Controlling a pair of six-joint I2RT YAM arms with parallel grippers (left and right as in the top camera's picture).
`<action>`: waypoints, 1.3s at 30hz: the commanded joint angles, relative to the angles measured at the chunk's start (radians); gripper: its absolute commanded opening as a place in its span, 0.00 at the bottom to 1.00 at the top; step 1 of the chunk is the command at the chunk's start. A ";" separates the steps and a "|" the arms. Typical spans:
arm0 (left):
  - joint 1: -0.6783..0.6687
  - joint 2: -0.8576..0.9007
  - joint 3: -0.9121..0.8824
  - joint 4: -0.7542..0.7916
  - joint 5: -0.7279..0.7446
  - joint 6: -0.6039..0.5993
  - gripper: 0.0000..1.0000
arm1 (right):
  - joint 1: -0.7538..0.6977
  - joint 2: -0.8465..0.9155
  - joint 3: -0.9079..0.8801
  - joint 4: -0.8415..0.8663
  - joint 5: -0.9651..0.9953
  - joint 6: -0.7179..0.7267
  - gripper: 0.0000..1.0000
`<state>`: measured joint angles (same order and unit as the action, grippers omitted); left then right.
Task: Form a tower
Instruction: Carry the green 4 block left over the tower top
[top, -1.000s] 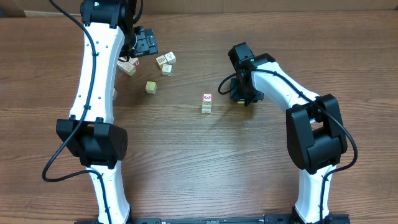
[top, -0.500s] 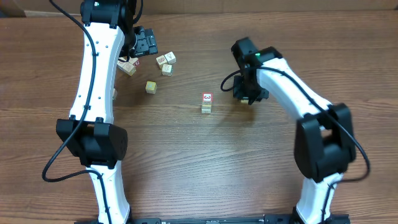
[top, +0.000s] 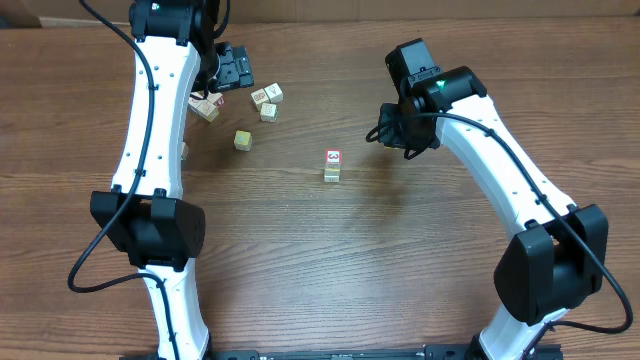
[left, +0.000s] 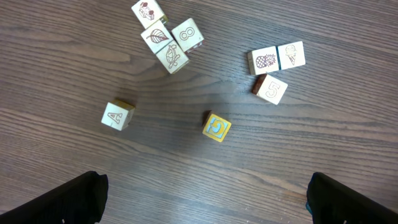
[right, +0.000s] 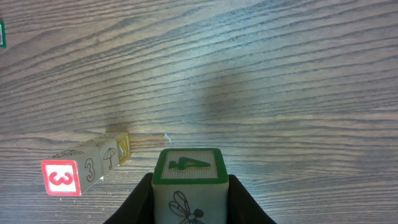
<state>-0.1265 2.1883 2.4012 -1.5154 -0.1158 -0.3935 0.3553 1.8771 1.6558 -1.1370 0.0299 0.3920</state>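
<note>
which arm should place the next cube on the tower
Right. The right tool is shut on a green-edged wooden cube near the wooden-cube tower; the left tool is open, empty.

open tabletop (top: 420, 260) all round tower (top: 332, 165), loose cubes (top: 266, 101) clutter spot by left arm (top: 150, 110), well apart

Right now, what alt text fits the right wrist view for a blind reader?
The right gripper is shut on a green-edged wooden cube marked 4, a dragonfly on its side, with the brown wood-grain table behind. To its left stands the tower, a short stack of pale wooden picture cubes topped by a red 3.
</note>
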 joint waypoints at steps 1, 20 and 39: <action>-0.003 -0.014 0.016 0.002 0.005 -0.014 0.99 | 0.005 -0.010 0.014 0.005 -0.006 0.005 0.09; -0.003 -0.014 0.016 0.002 0.005 -0.014 1.00 | 0.005 -0.010 0.015 0.013 -0.010 0.005 0.04; -0.003 -0.014 0.016 0.002 0.005 -0.014 1.00 | 0.113 -0.010 0.134 -0.020 -0.095 0.084 0.04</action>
<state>-0.1265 2.1883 2.4012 -1.5154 -0.1158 -0.3935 0.4347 1.8778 1.7668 -1.1652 -0.0746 0.4522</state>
